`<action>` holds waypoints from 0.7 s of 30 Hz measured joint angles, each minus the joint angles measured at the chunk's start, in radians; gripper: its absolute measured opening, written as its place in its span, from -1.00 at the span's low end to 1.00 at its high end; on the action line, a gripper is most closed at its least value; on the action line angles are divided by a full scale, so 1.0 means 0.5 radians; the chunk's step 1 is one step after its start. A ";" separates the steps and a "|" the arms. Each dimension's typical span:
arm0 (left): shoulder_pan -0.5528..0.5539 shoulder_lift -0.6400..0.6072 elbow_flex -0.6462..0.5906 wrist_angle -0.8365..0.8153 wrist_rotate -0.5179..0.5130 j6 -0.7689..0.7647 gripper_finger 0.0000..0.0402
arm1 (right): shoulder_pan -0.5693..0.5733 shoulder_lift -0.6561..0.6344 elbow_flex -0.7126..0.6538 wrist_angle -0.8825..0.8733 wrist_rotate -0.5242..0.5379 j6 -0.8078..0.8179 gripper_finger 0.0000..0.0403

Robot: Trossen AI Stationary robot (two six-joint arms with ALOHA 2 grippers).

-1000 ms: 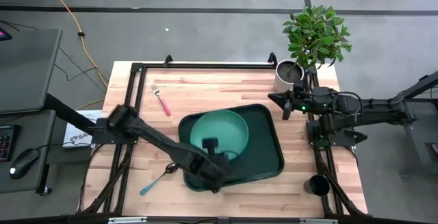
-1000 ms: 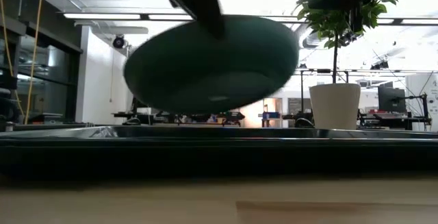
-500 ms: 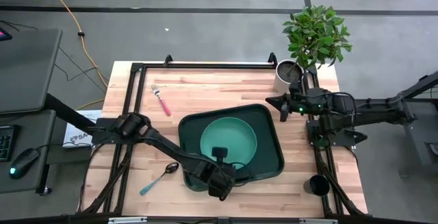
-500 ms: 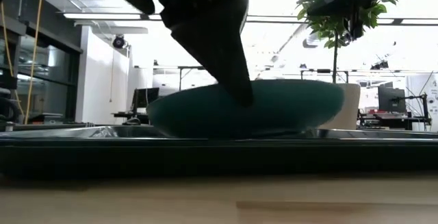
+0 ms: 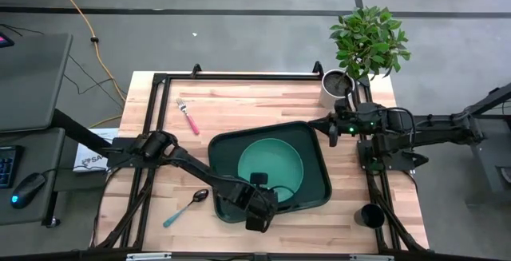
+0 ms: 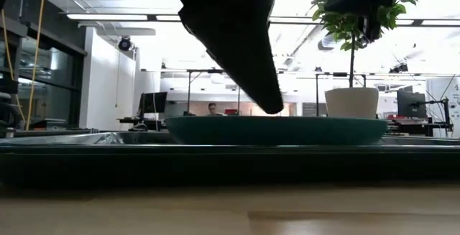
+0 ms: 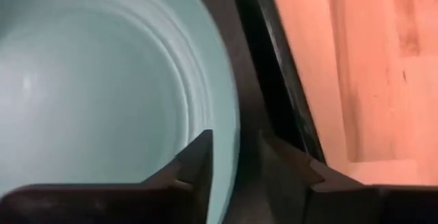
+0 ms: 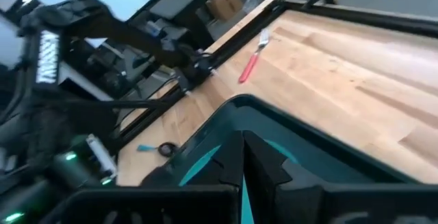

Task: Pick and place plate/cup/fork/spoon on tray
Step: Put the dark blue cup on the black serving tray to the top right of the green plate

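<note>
The teal plate [image 5: 275,161] lies flat in the dark green tray [image 5: 315,189]; the low view shows the plate [image 6: 323,131] level inside the tray's rim [image 6: 144,159]. My left gripper [image 5: 259,185] is opening on the plate's near rim. My right gripper [image 5: 330,125] hangs shut and empty above the tray's far right corner. The pink-handled fork [image 5: 188,118] lies on the table at the far left. The blue-handled spoon [image 5: 184,208] lies left of the tray. The dark cup [image 5: 371,215] stands at the near right edge. My left gripper straddles the plate's near rim [image 7: 231,138] with one finger [image 7: 202,162] inside the plate and the other [image 7: 280,162] outside, over the tray floor. The fingers slant down from the table's near side. Only their free ends [image 6: 269,106] reach the rim. The plate's bottom rests on the tray.
A white pot [image 5: 335,87] with a green plant stands at the far right corner, just behind my right gripper. Black frame rails [image 5: 239,76] run along the table's edges. Bare wood lies between the fork and the tray.
My left gripper has gone down and a little toward the table's right edge with the plate. The plate, lifted and tilted a second ago, has come level and now lies on the tray's floor.
</note>
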 joint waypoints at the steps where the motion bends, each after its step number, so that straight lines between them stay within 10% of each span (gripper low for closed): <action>1: 0.014 -0.016 -0.001 -0.035 0.027 -0.006 -0.42 | 0.000 0.000 0.000 0.023 -0.034 0.034 -1.00; 10: 0.164 -0.539 -0.002 -0.382 0.209 -0.165 -0.04 | -0.026 0.036 0.222 0.254 -0.466 0.207 -0.60; 21: 0.149 -1.475 -0.396 0.414 -0.134 -0.266 -0.01 | 0.350 0.600 1.240 -1.955 -0.916 -0.001 -0.06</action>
